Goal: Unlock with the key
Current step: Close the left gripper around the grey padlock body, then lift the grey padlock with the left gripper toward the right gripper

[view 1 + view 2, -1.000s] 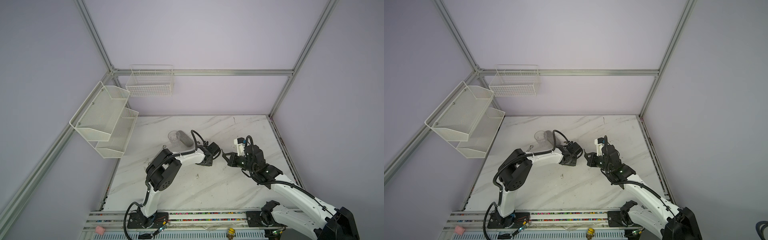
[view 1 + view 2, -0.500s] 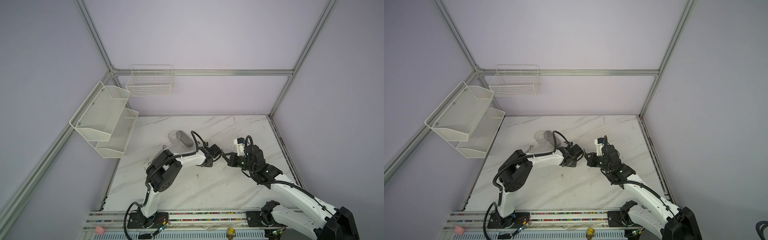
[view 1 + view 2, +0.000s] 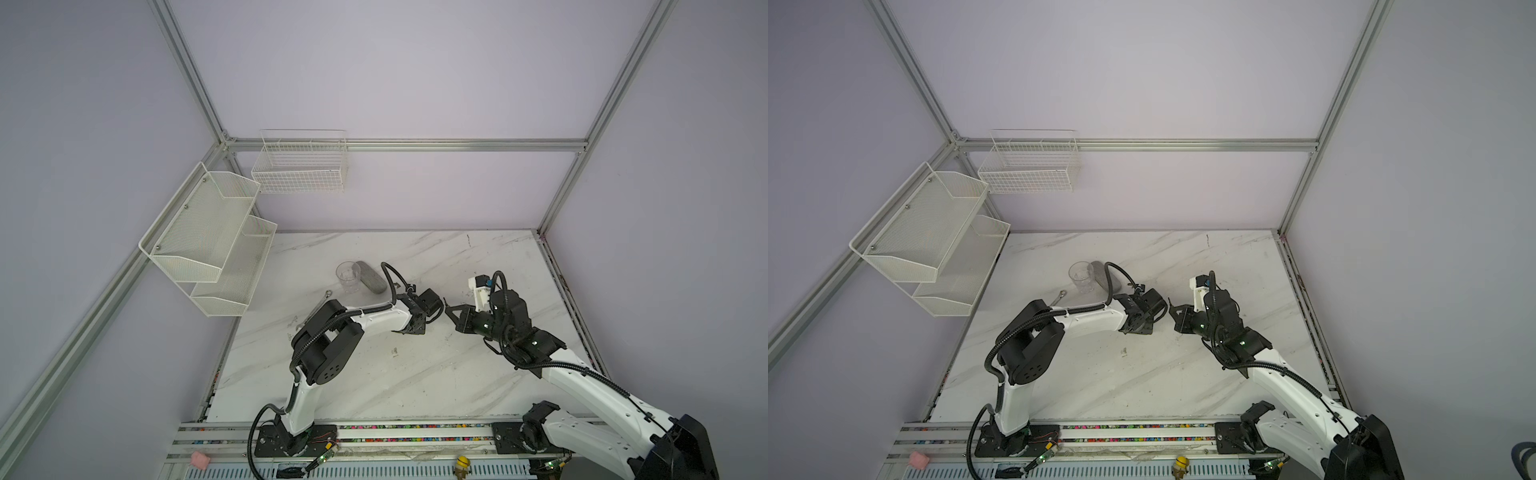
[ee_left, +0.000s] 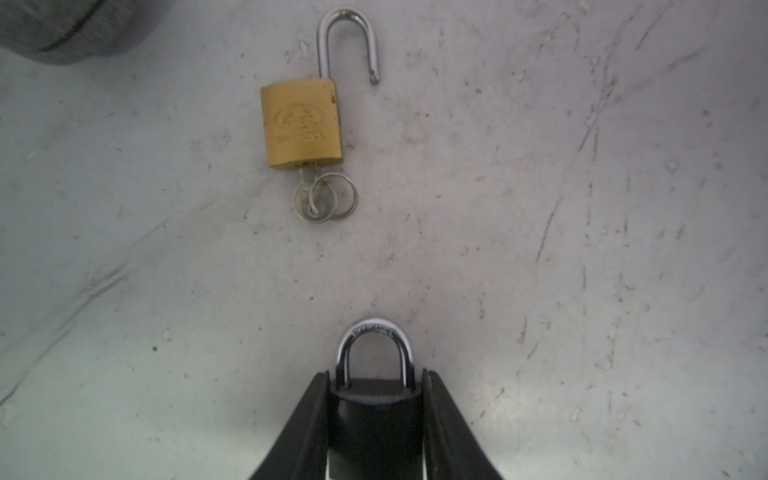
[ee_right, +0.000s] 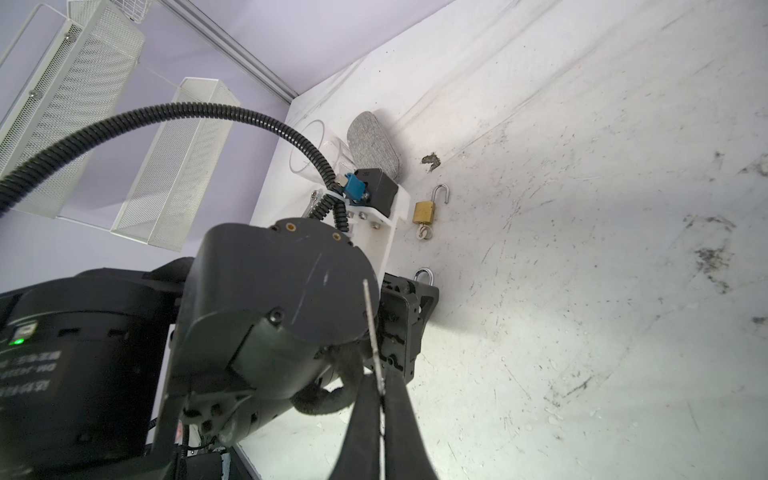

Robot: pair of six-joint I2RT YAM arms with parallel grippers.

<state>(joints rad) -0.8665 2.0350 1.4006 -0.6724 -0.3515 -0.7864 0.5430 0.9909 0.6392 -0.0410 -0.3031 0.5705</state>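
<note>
A black padlock (image 4: 374, 415) with a closed silver shackle (image 4: 376, 332) sits between the jaws of my left gripper (image 4: 376, 376), which press on both sides of its body. My right gripper (image 5: 380, 378) is shut on a thin silver key (image 5: 371, 328), seen edge-on, whose blade points toward the left arm's wrist. In both top views the left gripper (image 3: 434, 309) points down and the right gripper (image 3: 451, 312) points left toward the left arm's wrist above the middle of the table. The padlock's keyhole is hidden.
A brass padlock (image 4: 301, 122) with its shackle swung open and its own key and rings in it lies on the marble table (image 3: 415, 374). Behind the left arm are a clear cup (image 3: 348, 276), a grey oval object (image 3: 371, 277) and a wrench (image 3: 318, 307). White racks (image 3: 208, 241) hang at the left.
The left gripper has shifted a little toward the right gripper and its jaws have narrowed. The right arm has barely moved.
</note>
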